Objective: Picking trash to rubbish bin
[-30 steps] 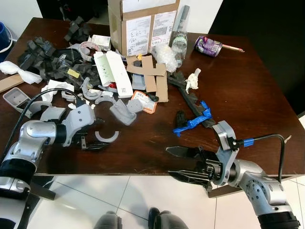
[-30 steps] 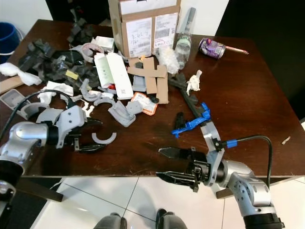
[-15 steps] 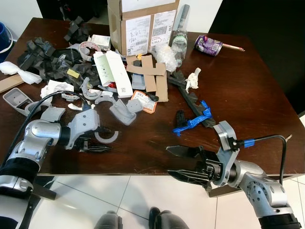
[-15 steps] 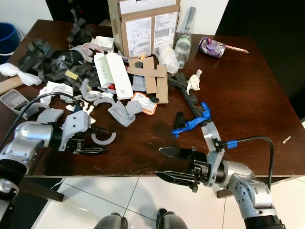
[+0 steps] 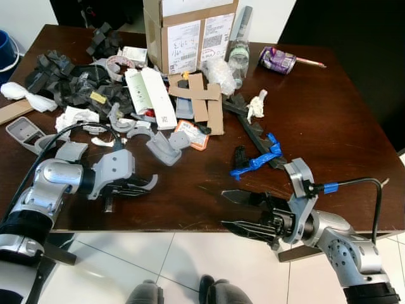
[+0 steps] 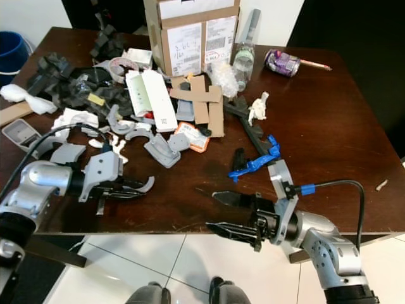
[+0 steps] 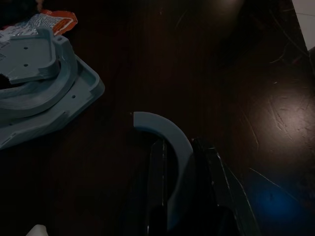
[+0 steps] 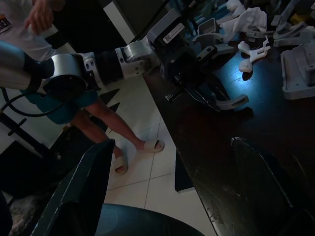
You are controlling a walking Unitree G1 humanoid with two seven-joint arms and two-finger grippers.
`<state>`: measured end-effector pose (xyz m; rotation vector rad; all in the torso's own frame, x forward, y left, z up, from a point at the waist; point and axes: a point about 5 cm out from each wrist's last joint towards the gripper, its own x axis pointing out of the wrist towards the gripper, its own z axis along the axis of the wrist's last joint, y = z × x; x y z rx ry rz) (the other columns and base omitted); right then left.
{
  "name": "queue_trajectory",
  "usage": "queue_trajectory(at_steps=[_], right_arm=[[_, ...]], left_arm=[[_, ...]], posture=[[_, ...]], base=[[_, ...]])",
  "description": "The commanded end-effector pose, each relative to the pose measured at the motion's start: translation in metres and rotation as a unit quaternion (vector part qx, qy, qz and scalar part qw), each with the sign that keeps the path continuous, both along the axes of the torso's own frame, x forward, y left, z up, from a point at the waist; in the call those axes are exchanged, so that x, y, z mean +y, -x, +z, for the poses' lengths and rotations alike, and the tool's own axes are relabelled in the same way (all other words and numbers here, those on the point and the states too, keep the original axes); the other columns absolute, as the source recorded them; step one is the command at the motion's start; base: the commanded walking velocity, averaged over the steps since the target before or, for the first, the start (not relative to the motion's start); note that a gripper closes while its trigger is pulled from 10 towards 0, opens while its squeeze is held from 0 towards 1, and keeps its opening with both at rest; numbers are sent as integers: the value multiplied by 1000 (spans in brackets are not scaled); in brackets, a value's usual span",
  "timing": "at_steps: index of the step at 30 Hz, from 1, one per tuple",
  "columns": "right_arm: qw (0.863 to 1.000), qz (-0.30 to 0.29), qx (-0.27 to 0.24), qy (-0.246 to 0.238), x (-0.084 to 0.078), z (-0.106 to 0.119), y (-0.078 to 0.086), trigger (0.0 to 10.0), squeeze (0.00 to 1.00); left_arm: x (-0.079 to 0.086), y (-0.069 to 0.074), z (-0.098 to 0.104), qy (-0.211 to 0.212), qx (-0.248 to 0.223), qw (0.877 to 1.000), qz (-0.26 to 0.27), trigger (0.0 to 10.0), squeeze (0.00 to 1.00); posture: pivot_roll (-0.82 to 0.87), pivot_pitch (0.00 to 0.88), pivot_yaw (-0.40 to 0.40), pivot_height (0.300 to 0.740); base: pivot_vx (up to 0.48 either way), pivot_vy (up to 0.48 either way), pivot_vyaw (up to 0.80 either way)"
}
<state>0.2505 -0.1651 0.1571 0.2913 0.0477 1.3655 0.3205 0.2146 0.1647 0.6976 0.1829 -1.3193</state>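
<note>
- Left gripper [image 5: 140, 187] lay low over the near left part of the dark wooden table [image 5: 329, 126], its two black fingers closed on a grey curved plastic piece [image 5: 149, 183]; the left wrist view showed the arc [image 7: 170, 147] pinched between both fingers, one end sticking out past the tips
- Piece sat just above or on the tabletop; contact could not be told
- Right gripper [image 5: 243, 211] hung at the table's near edge, fingers spread wide, holding nothing
- Behind: grey plastic bracket [image 5: 163, 147], cardboard box [image 5: 190, 31], blue clip [image 5: 256, 161], purple can [image 5: 276, 61]
- A person's sandalled feet [image 8: 135, 150] stood on the white tiled floor beyond the left arm
</note>
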Motion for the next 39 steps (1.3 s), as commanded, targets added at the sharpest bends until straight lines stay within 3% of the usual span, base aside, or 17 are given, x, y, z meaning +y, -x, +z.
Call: queue_trajectory(at_steps=[1, 3, 6, 10, 11, 13, 14, 15, 16, 17, 18, 19, 20, 26, 30, 33, 39], right_arm=[[1000, -9, -3, -2, -3, 0, 0, 10000, 0], [1000, -11, -3, -4, -3, 0, -1, 10000, 0], [1000, -12, -4, -5, -2, 0, -2, 10000, 0], [1000, -12, -5, -6, -2, 0, -3, 10000, 0], [1000, -12, -6, -8, -1, 1, -4, 10000, 0], [1000, -12, -7, -9, -1, 1, -5, 10000, 0], [1000, -11, -8, -11, 0, 2, -6, 10000, 0], [1000, -11, -8, -11, 0, 2, -6, 10000, 0], [1000, -11, -9, -13, 1, 2, -7, 10000, 0], [1000, -11, -9, -13, 1, 2, -7, 10000, 0], [1000, -9, -10, -17, 2, 3, -8, 10000, 0], [1000, -8, -11, -20, 3, 3, -9, 10000, 0], [1000, -7, -11, -21, 4, 3, -10, 10000, 0], [999, -1, -15, -32, 8, 4, -13, 10000, 0], [999, 3, -18, -51, 11, 8, -14, 10000, 0], [997, 9, -24, -76, 15, 14, -16, 10000, 0], [997, 0, -33, -75, 22, 13, -21, 10000, 0]], left_arm=[[8, 8, -25, -21, 55, 998, 20, 0, 0], [8, 6, -21, -4, 50, 998, 28, 0, 0], [5, -3, 7, 107, 30, 992, 57, 0, 0], [3, -5, 24, 177, 26, 982, 63, 392, 0], [1, -3, 45, 270, 33, 961, 58, 1686, 0], [0, -2, 52, 299, 38, 952, 52, 1686, 0], [0, 2, 60, 338, 45, 939, 43, 3843, 0], [0, 2, 60, 338, 45, 939, 43, 3843, 0], [0, 6, 67, 381, 56, 922, 33, 6078, 0], [0, 6, 67, 381, 56, 922, 33, 6078, 0], [-1, 11, 73, 420, 69, 905, 19, 8275, 0], [-1, 15, 78, 445, 80, 892, 9, 8275, 0], [-2, 19, 81, 470, 86, 878, 1, 9373, 0], [-6, 43, 89, 571, 120, 811, -42, 10000, 0], [-11, 52, 88, 602, 129, 786, -58, 10000, 0], [-21, 64, 77, 645, 140, 750, -46, 10000, 0], [-22, 67, 72, 680, 132, 722, 0, 10000, 0]], posture=[[108, 273, -63, 740], [109, 273, -62, 740], [110, 268, -63, 740], [113, 267, -66, 740], [118, 264, -67, 740], [125, 260, -67, 740], [125, 260, -67, 740], [125, 260, -67, 740], [130, 253, -68, 740], [130, 253, -68, 740], [134, 253, -67, 740], [134, 253, -67, 740], [143, 246, -71, 740], [157, 241, -74, 740], [163, 237, -76, 740], [170, 233, -77, 740], [185, 233, -82, 740]], base=[[0, 0, 0], [0, 0, 0], [0, 0, 0], [0, 0, 0], [0, 0, 0], [0, 0, 0], [0, 0, 0], [0, 0, 0], [0, 0, 0], [0, 0, 0], [0, 0, 0], [0, 0, 0], [0, 0, 0], [0, 0, 0], [0, 0, 0], [0, 0, 0], [0, 0, 0]])
